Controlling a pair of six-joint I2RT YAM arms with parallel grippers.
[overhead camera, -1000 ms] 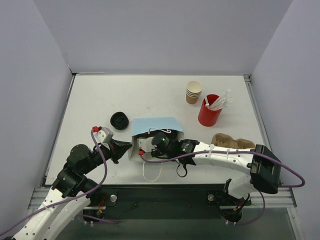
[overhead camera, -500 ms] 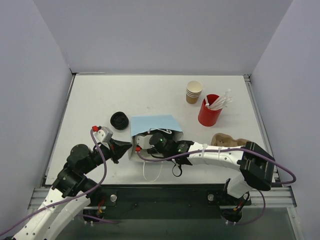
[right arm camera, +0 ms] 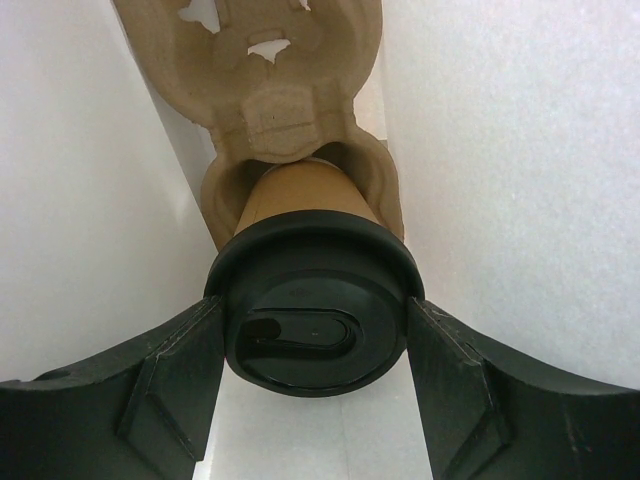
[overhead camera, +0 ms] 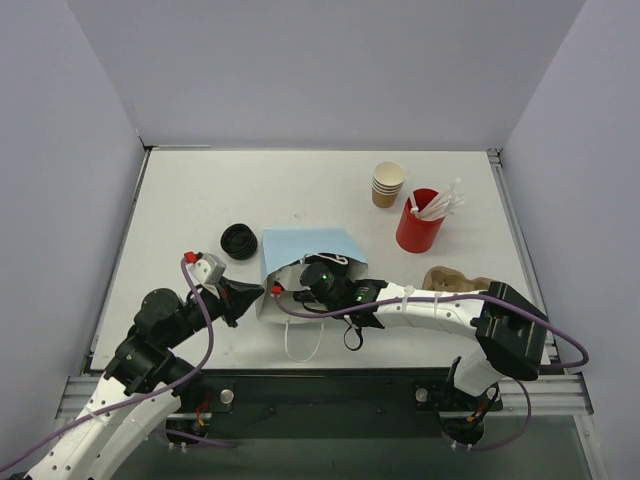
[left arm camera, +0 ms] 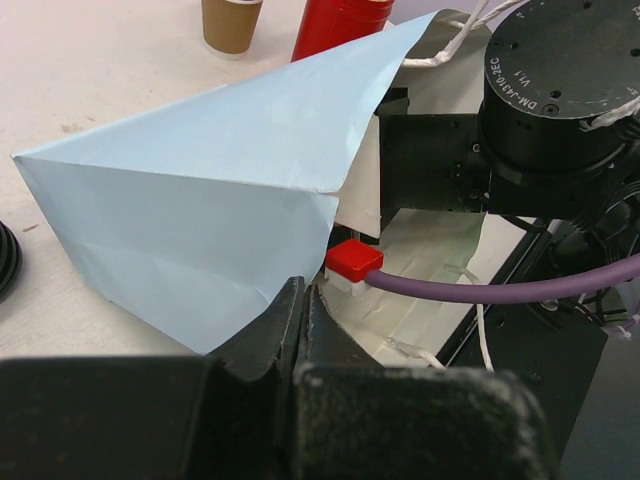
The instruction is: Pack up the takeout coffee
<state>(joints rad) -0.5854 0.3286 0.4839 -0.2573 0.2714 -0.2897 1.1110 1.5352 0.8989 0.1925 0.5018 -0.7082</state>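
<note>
The takeout coffee (right arm camera: 300, 195), a brown paper cup with a black lid (right arm camera: 312, 335), lies inside the light blue paper bag (overhead camera: 305, 245). Its base sits in a brown cardboard cup carrier (right arm camera: 270, 110). My right gripper (right arm camera: 315, 335) reaches into the bag, its fingers (right arm camera: 170, 370) pressed on both sides of the lid. In the top view only its wrist (overhead camera: 322, 281) shows at the bag's mouth. My left gripper (left arm camera: 303, 300) is shut on the bag's lower rim (left arm camera: 325, 295) and holds the mouth open. It also shows in the top view (overhead camera: 255, 293).
A stack of lidless brown cups (overhead camera: 387, 185) and a red cup with white stirrers (overhead camera: 418, 222) stand at the back right. A stack of black lids (overhead camera: 238, 241) lies left of the bag. A second cardboard carrier (overhead camera: 450, 279) lies behind my right arm.
My right arm has moved only a little inside the bag with the cup. The bag has shifted and its mouth stands wider. The left arm has barely moved.
</note>
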